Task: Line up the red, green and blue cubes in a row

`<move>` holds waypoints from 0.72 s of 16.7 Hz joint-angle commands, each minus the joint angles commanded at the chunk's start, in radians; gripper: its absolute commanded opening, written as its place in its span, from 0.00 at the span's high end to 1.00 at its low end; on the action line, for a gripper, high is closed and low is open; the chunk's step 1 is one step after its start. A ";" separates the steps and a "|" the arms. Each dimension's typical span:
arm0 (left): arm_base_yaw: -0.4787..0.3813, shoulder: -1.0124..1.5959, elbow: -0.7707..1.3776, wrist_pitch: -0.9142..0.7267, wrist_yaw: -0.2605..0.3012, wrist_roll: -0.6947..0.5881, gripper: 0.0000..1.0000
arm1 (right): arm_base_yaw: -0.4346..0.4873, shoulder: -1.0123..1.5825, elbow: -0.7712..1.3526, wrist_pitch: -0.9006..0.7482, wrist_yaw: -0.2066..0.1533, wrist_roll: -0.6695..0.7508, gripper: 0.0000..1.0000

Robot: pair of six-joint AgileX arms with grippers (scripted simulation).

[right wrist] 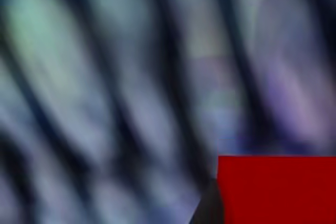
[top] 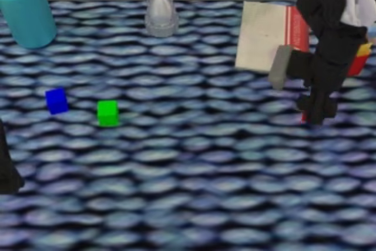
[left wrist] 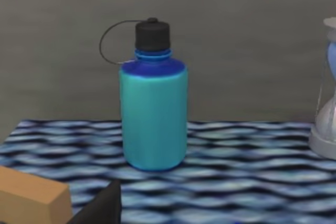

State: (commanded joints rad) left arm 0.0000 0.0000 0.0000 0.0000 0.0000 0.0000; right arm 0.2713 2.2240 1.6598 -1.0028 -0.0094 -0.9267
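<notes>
1. Fingers first: my right fingers (top: pixel 316 110) are down low at the right side of the surface (top: pixel 194 168), and the red cube (right wrist: pixel 276 189) sits right up against them in the wrist view. From above only a sliver of red shows at their edge, so I honestly can't tell if they're clamped on it or just around it.
2. Left arm (top: pixel 7 168) is parked at the left edge, barely in shot, no clue about its fingers.
3. Green cube (top: pixel 107 112) and blue cube (top: pixel 56 100) are plain matte blocks, sitting close side by side on the left half, not touching, blue a bit farther back.
4. Other stuff along the back: a smooth teal bottle (left wrist: pixel 153 114) with a black screw cap and loop, a glassy hourglass (top: pixel 160 4) on a silver base, and a flat white notebook (top: pixel 264 36) with a red spine next to my right arm.
5. Surface has a wavy blue-grey woven look, like chunky knit. Behind it is a plain grey wall.
</notes>
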 joint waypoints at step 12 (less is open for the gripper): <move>0.000 0.000 0.000 0.000 0.000 0.000 0.00 | 0.108 0.005 0.125 -0.116 0.000 0.047 1.00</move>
State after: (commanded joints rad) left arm 0.0000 0.0000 0.0000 0.0000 0.0000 0.0000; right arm 0.3790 2.2289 1.7849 -1.1190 -0.0089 -0.8796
